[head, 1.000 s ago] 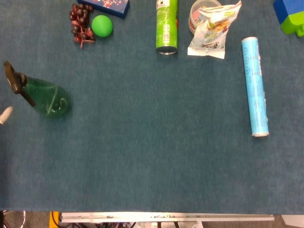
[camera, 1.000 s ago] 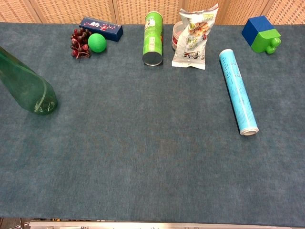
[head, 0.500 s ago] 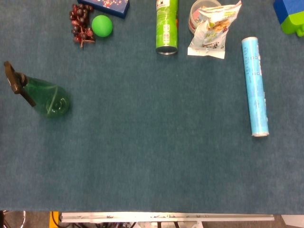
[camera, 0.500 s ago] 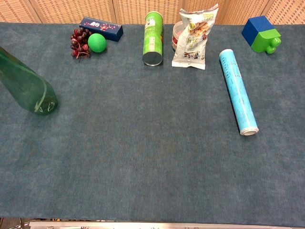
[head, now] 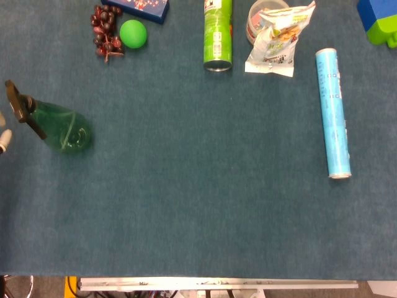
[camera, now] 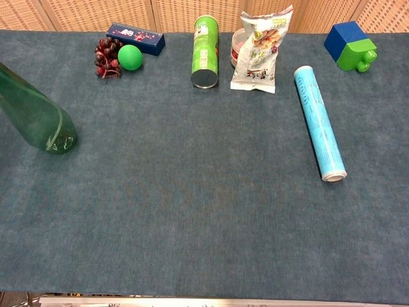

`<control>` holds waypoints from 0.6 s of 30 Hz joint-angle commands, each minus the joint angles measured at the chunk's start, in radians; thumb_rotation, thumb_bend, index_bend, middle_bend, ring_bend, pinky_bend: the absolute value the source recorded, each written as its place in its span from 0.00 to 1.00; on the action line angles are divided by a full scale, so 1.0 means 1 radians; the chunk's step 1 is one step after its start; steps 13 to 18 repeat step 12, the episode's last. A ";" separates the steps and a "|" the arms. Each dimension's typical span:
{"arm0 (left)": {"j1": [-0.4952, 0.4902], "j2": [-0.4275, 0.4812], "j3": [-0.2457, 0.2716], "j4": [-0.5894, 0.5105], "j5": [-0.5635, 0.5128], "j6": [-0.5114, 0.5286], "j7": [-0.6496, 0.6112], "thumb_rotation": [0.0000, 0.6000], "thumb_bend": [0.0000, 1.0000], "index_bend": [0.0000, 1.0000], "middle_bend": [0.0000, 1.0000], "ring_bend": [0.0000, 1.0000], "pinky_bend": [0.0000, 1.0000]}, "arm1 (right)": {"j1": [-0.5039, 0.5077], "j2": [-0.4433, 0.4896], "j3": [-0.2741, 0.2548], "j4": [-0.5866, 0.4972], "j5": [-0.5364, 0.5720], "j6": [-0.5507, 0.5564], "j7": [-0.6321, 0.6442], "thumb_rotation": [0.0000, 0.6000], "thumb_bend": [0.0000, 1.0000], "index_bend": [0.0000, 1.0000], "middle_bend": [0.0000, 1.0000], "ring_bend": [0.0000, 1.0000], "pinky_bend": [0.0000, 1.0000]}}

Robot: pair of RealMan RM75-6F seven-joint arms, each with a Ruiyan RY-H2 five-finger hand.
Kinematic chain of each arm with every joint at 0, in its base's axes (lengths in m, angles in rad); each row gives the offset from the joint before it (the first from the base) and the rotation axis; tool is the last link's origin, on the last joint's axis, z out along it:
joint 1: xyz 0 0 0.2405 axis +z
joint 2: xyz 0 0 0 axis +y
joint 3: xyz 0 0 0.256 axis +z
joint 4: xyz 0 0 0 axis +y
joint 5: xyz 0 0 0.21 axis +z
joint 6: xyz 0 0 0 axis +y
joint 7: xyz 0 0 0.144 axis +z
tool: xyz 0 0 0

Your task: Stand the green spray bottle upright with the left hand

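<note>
The green spray bottle (head: 57,126) stands upright near the table's left edge, its dark trigger head (head: 17,105) on top and its round base on the table. The chest view shows its body (camera: 35,115) running off the left edge, with the head cut off. Of my left hand (head: 3,140) only pale fingertips show at the head view's left edge, just left of the bottle's neck and apart from it. How the fingers stand is hidden. My right hand is in neither view.
Along the back stand a bunch of dark grapes (head: 104,32), a green ball (head: 133,33), a blue box (head: 138,7), a green can (head: 218,34), a snack bag (head: 275,41) and blue and green blocks (camera: 350,45). A light blue roll (head: 332,113) lies at the right.
A fingertip of my left hand showed at the left edge a second ago, left the view, and now shows again slightly higher. The bottle has not moved.
</note>
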 commanded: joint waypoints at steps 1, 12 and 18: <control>0.002 0.038 0.030 -0.065 0.029 0.003 0.080 1.00 0.27 0.56 0.40 0.21 0.11 | 0.001 -0.003 0.000 -0.001 0.002 -0.002 -0.008 1.00 0.25 0.50 0.44 0.41 0.42; 0.027 0.061 0.070 -0.170 0.083 0.045 0.196 1.00 0.27 0.56 0.40 0.21 0.11 | 0.007 -0.004 -0.011 0.003 -0.005 -0.023 -0.009 1.00 0.25 0.50 0.44 0.41 0.42; 0.027 0.061 0.070 -0.170 0.083 0.045 0.196 1.00 0.27 0.56 0.40 0.21 0.11 | 0.007 -0.004 -0.011 0.003 -0.005 -0.023 -0.009 1.00 0.25 0.50 0.44 0.41 0.42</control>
